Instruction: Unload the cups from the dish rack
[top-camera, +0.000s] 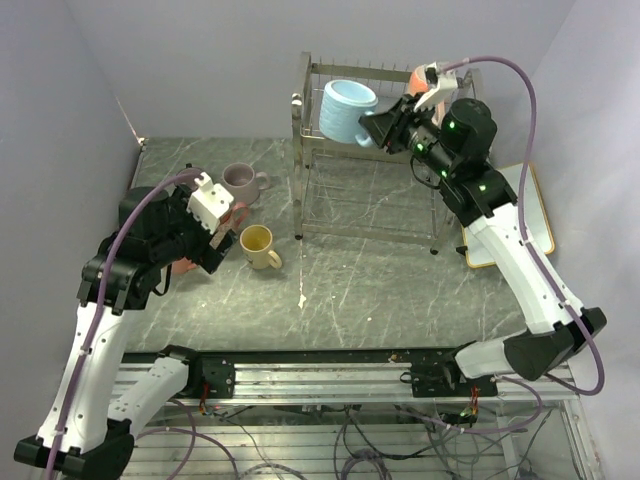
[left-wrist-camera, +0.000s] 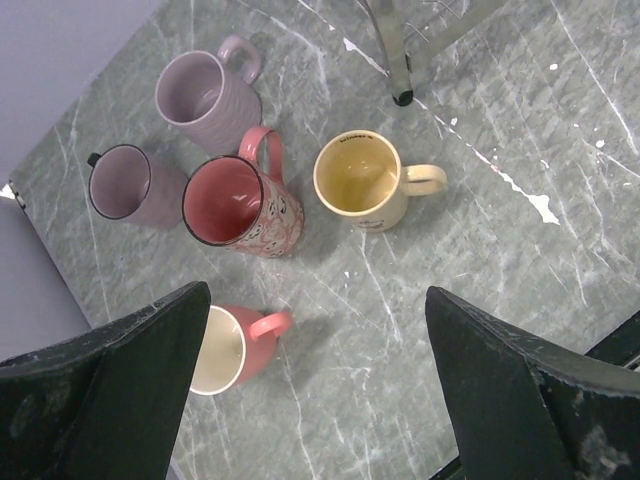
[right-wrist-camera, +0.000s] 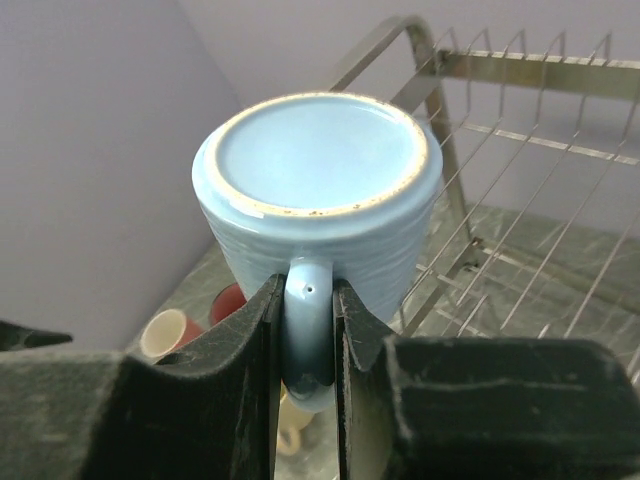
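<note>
Item: light blue ribbed ceramic mug (right-wrist-camera: 320, 190), glazed, with an unglazed foot ring.
Location: left end of the upper tier of the two-tier chrome wire dish rack (top-camera: 300, 180), base turned up; whether it rests on the wires I cannot tell.
Right tool (right-wrist-camera: 308, 310): closed to a narrow gap, its fingers pinching the mug's loop handle from either side.
Left tool (left-wrist-camera: 318, 295): spread wide, holding nothing, hovering above the mugs on the table.
On the grey-green marbled table (left-wrist-camera: 480, 150): mauve ribbed mug (left-wrist-camera: 200, 95), second mauve mug (left-wrist-camera: 130, 185), red-pink patterned mug (left-wrist-camera: 235, 205), pale yellow mug (left-wrist-camera: 360, 180), salmon mug (left-wrist-camera: 235, 345), all upright and near one another.
Handling: rigid, probably of moderate weight, brittle (a knock against a rack post could chip it); the glaze looks slick.
Hold: the handle gives firm purchase, but the body hangs off to one side and may pivot between the fingers; slow carrying and a gentle set-down seem wise.
In the rack besides: a peach-orange shape (top-camera: 413, 75) behind the right tool, likely another mug, mostly hidden.
</note>
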